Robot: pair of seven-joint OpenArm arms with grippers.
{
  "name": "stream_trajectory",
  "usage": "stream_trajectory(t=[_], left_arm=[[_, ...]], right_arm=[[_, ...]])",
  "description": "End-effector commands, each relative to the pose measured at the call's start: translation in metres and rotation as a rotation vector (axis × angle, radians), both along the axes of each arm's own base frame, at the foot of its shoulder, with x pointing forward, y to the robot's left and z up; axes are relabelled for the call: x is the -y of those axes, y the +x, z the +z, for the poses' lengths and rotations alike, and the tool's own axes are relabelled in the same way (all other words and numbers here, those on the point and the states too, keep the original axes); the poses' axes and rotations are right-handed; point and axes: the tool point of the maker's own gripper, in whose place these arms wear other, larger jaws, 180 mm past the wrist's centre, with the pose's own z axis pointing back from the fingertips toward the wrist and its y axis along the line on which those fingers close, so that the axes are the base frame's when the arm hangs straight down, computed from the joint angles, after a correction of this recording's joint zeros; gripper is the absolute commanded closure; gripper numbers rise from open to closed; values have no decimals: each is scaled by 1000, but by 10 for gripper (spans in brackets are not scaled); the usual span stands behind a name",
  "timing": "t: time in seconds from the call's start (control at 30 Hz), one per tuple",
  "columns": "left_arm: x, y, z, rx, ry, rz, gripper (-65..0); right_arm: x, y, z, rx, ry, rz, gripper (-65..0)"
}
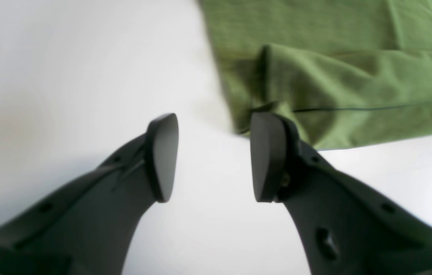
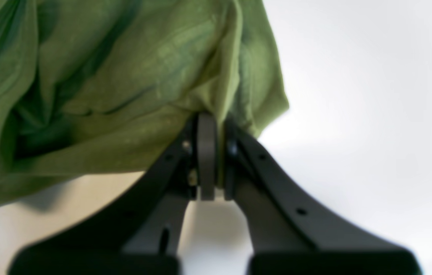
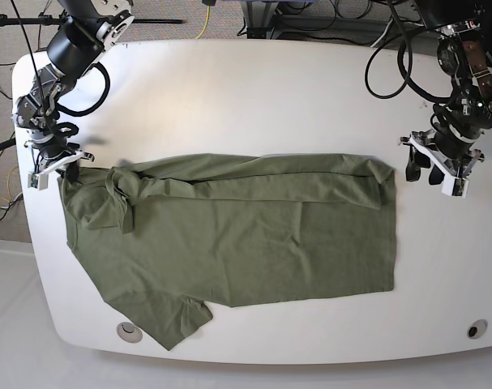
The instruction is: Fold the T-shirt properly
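T-shirt (image 3: 229, 235) covers white table (image 3: 270, 89); cables (image 3: 310, 16) seemingly behind.

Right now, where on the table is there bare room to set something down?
The widest bare strip runs along the table's far side, between the T-shirt's folded top edge and the cables. A narrower one runs beside the shirt's hem, under the left gripper. It is crowded at the right gripper, shut on bunched cloth.

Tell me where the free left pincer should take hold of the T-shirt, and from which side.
Probably the folded corner of the T-shirt nearest the open left pincer, approached from the bare table beside it. The left wrist view shows a layered edge there, just ahead of the fingertips.
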Motion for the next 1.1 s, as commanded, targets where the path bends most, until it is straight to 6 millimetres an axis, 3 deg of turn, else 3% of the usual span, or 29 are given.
stream_trajectory(t=[0.0,0.27,0.47,0.73,1.07], left_arm=[[1,10,15,62,-2,-10,-291],[22,19,9,73,-54,-37,-293],[15,31,-11,26,-99,-4,-293],[8,38,-29,-23,-133,25,-293],[9,37,-34,-31,-143,27,-293]], right_arm=[[3,1,2,-21,-24,14,0],[-1,3,2,-24,-25,28,0],[-15,8,-1,-38,-36,85,0],[-18,9,-2,-42,-38,95,0],[-18,9,-2,-42,-38,95,0]])
